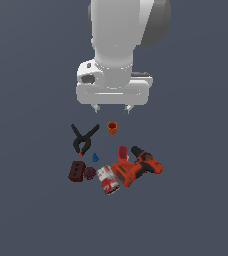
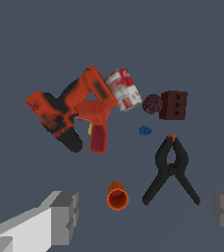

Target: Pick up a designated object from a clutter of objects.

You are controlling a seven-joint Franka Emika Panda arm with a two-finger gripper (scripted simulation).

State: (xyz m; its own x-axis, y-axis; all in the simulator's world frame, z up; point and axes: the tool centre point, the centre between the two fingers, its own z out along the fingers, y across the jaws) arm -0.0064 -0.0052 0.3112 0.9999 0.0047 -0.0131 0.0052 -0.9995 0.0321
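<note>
The arm hangs above the pile with its hand (image 1: 112, 108) spread wide and empty, both fingertips pointing down and nothing between them. I judge this to be the approach step: lined up over the target but not yet down on it.

The target, a small orange cup (image 1: 112, 128), sits on the tabletop (image 1: 31, 210) at the near edge of the clutter, almost directly under the hand. It stands apart from its neighbours, with the black clamp (image 1: 84, 139) just beside it toward the exterior view's left. In the wrist view the cup (image 2: 117, 196) shows its round open mouth, wider rim and faint ribbed, tapered wall, and looks like thin, smooth plastic.

Further off lie the orange-red drill (image 1: 135, 167), bulky and angular, a red-and-white can (image 1: 107, 179) on its side, a dark brick (image 1: 76, 171) with holes, a bumpy maroon ball (image 1: 89, 173) and a tiny blue piece (image 1: 95, 157).

The next move probably calls for a straight descent, fingers straddling the cup, keeping clear of the clamp's handles.
</note>
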